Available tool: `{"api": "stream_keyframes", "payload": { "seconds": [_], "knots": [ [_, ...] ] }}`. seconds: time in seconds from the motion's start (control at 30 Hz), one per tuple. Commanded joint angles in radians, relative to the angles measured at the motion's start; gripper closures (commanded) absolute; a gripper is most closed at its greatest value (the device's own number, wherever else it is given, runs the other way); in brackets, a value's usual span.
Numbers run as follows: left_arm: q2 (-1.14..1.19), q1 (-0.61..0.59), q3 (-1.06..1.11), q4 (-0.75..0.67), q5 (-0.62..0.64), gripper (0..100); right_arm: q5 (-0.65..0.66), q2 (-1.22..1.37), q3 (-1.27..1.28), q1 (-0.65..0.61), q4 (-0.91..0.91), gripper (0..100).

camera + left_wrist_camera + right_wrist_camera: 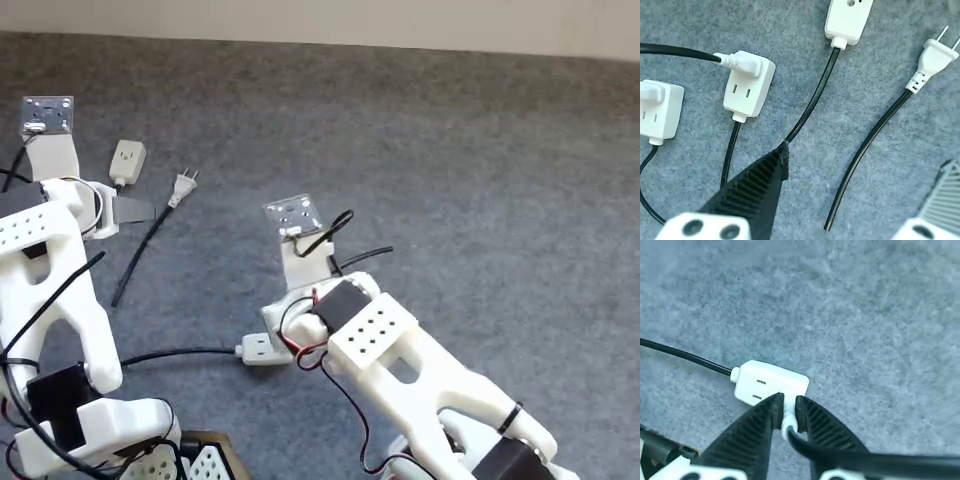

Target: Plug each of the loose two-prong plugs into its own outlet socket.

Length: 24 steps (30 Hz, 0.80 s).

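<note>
left side first: my left gripper (867,160) hangs over the grey carpet (700,30) with its jaws spread wide, gripping nothing. out past its black finger (760,185) i see two white sockets. the far socket (657,110) seems to carry a plug, and the nearer socket (747,80) has an angled plug seated in it. straight ahead of that fingertip lies the empty socket (847,20), and its cord runs back under the tip. ahead of the pale finger (940,195) lies the loose plug (935,55), prongs pointing away from me, apart from the empty socket, its black cord trailing back between the open jaws.

over to the right: my right gripper (788,401) is pinched tight on the neck of a held plug (788,421), whose black lead (865,457) drapes across the fingers. just in front of the tips sits the socket block (771,382). the held plug's nose is touching its end, and i can't tell if the prongs are in. the block's own cord leaves from the opposite end.
</note>
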Motion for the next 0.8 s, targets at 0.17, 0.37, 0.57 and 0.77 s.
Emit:
{"api": "stream_keyframes", "payload": {
  "seconds": [0.17, 0.37, 0.57, 0.77],
  "knots": [
    [-0.004, -0.008, -0.041, 0.008, -0.009, 57, 0.014, 0.153, -0.013, -0.031, 0.004, 99.4],
    [-0.002, -0.008, -0.041, 0.006, -0.009, 57, 0.008, 0.266, -0.008, -0.064, -0.025, 99.5],
    [-0.002, -0.007, -0.041, 0.008, -0.009, 57, 0.015, 0.228, -0.005, -0.058, -0.053, 99.2],
    [-0.007, -0.001, -0.050, 0.040, -0.009, 57, 0.239, 0.128, -0.015, -0.004, -0.045, 97.1]
  ]
}}
